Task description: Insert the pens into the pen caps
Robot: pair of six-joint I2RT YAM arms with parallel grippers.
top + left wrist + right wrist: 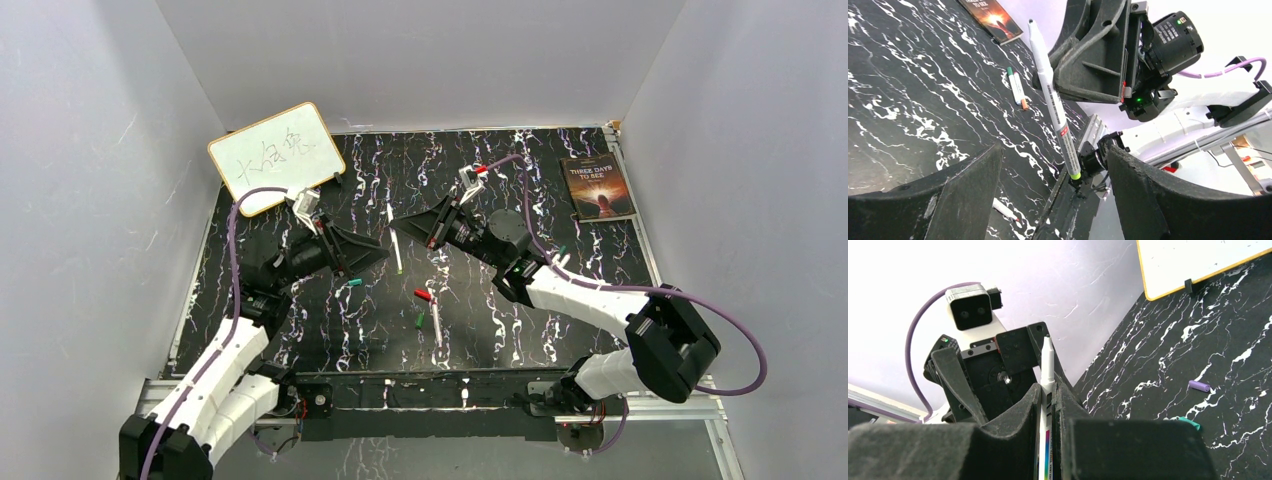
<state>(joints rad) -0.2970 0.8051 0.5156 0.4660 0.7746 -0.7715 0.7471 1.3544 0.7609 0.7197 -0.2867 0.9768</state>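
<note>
My right gripper (402, 222) (1048, 390) is shut on a white pen (396, 245) (1047, 360), held level above the table's middle. In the left wrist view this pen (1055, 102) has a dark tip on top and a yellow-green lower end. My left gripper (378, 256) (1055, 152) is open, its fingers (973, 190) standing on either side of that lower end without touching it. On the table lie a teal cap (352, 284) (1189, 423), a red cap (423, 295), a green cap (420, 321) and a purple cap (1199, 386). Another pen (437, 326) lies near the front.
A whiteboard (277, 157) leans at the back left and a dark book (598, 187) lies at the back right. One more pen (1017, 87) with a green tip lies beside the right arm. White walls enclose the marbled black table (600, 330).
</note>
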